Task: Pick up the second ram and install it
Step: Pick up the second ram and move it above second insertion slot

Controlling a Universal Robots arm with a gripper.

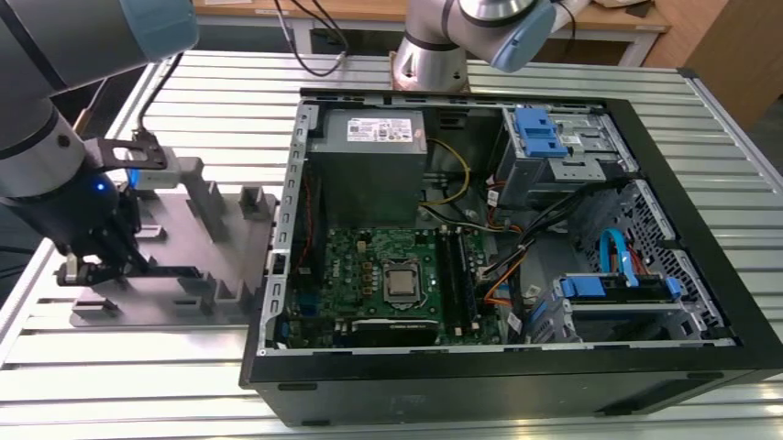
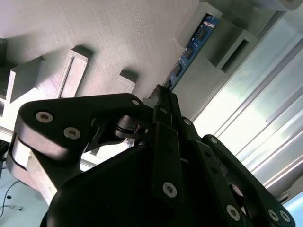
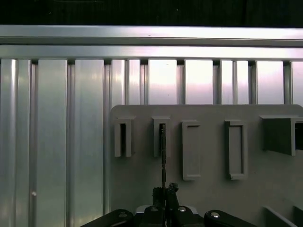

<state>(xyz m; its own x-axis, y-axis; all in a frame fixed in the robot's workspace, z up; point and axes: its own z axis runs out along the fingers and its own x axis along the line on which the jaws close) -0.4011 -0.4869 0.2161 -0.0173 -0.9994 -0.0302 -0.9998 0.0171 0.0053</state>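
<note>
The second ram [image 2: 190,49] is a thin strip with dark chips, seen edge-on in the first wrist view [image 3: 163,156]. It lies on the grey fixture tray [image 1: 233,293], its far end at a grey holder block [image 3: 155,137]. My gripper [image 2: 161,97] is shut on the strip's near end; in the first wrist view the gripper [image 3: 164,191] has its fingertips pressed together around it. In the exterior view the gripper [image 1: 101,268] hangs low over the tray, on the exterior view's left of the open computer case [image 1: 685,357]. The motherboard's memory slots [image 1: 461,266] run beside the square silver CPU [image 1: 402,282].
Several grey blocks [image 1: 202,206] stand up from the tray around the gripper. The case's metal wall [image 1: 284,238] rises between tray and motherboard. Cables [image 1: 514,252], blue drive brackets [image 1: 538,133] and a power supply [image 1: 373,160] crowd the case. A ribbed metal table [image 3: 57,118] lies beneath.
</note>
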